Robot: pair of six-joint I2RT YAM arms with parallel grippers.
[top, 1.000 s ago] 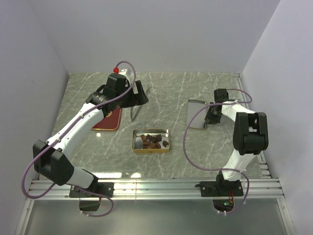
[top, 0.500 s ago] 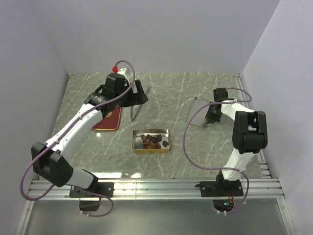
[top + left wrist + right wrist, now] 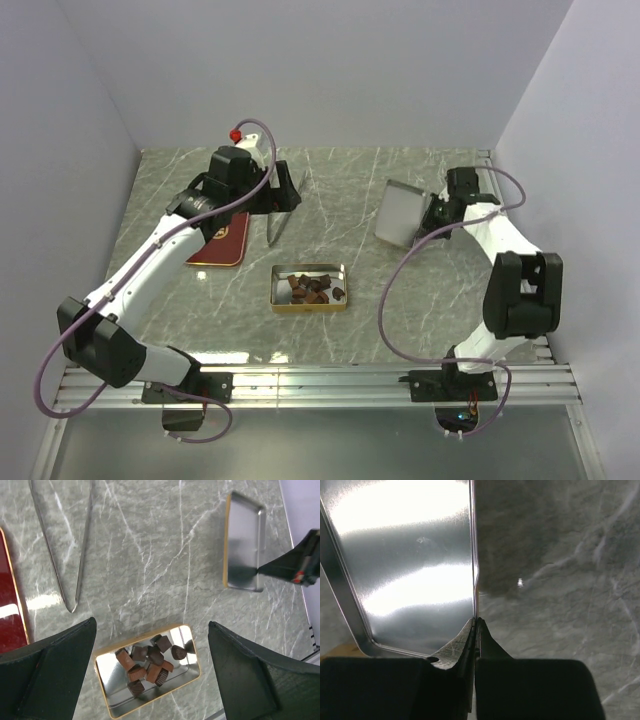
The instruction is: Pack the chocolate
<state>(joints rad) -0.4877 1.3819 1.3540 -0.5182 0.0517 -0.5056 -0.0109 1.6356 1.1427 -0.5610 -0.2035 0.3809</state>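
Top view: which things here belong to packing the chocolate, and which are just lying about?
Part of the job:
chocolate, lying in the gold tin
silver lid, pinched at its edge by the right fingers

Probably just lying about:
tongs, lying flat, untouched
red tin, on the left, untouched
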